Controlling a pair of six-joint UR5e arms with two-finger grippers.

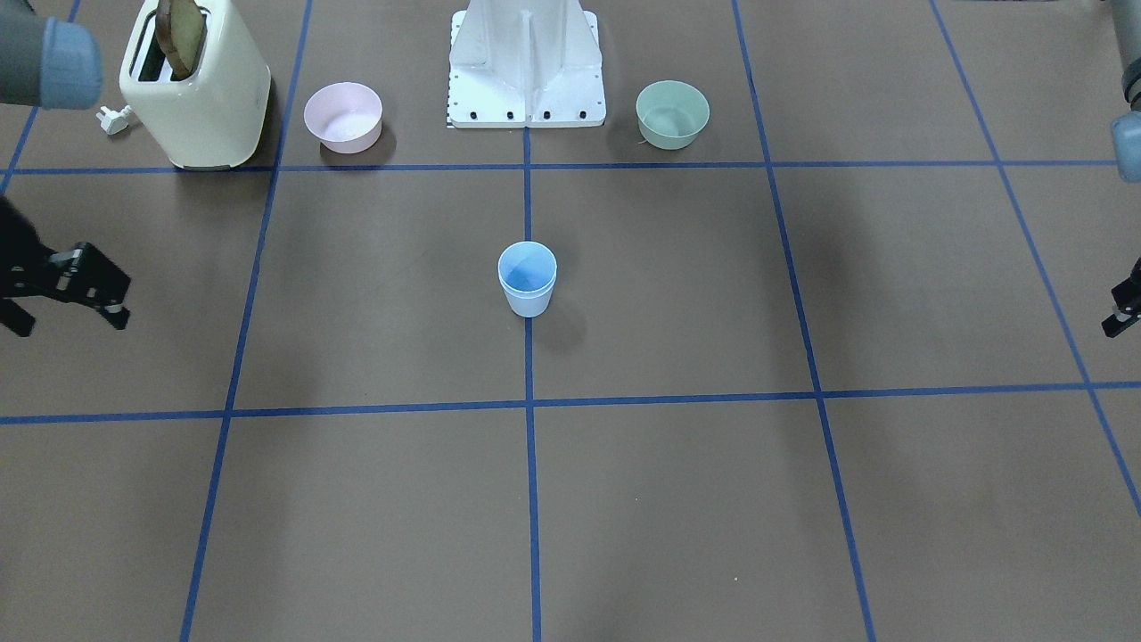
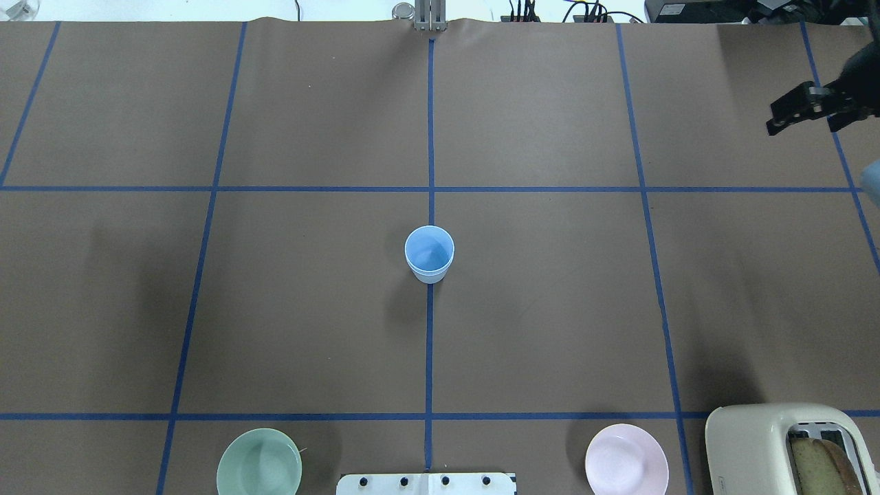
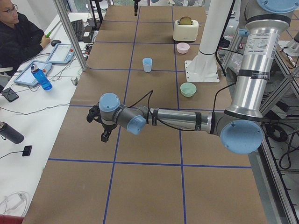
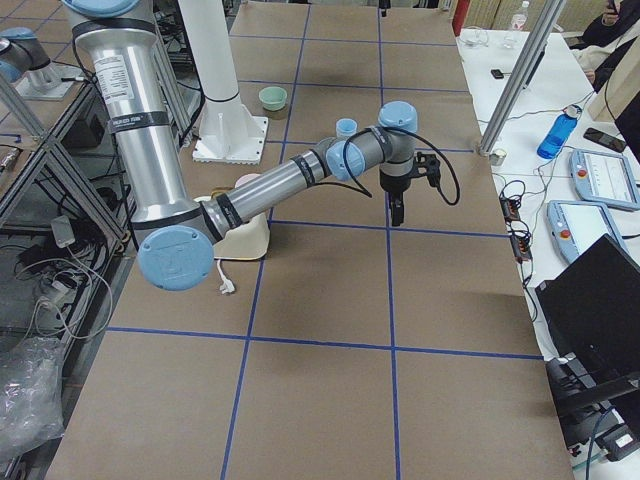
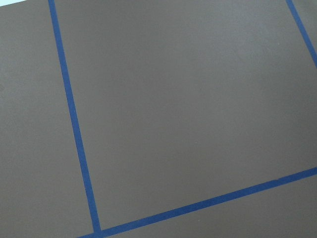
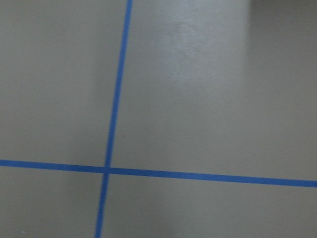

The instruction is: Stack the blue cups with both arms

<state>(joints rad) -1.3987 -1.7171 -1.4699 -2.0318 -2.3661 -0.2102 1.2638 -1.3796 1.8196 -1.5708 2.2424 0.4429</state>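
Where the centre tape line [image 1: 532, 464] runs out from the white pedestal [image 1: 526, 62], we see the blue cups [image 1: 527, 278] as one upright pale-blue tumbler shape on the bench [image 1: 713, 499], mouth up and long axis vertical; whether one sits nested in the other we cannot tell. A pink bowl [image 1: 343, 116] and a green bowl [image 1: 672, 113] flank the pedestal, with a cream toaster [image 1: 201, 98] holding bread [image 1: 181, 36] beyond the pink one, all well apart from the cups. On the toaster side the right gripper [image 1: 62, 316] hangs with jaws spread and empty; the left gripper [image 1: 1123, 308], opposite, has its jaws spread too.
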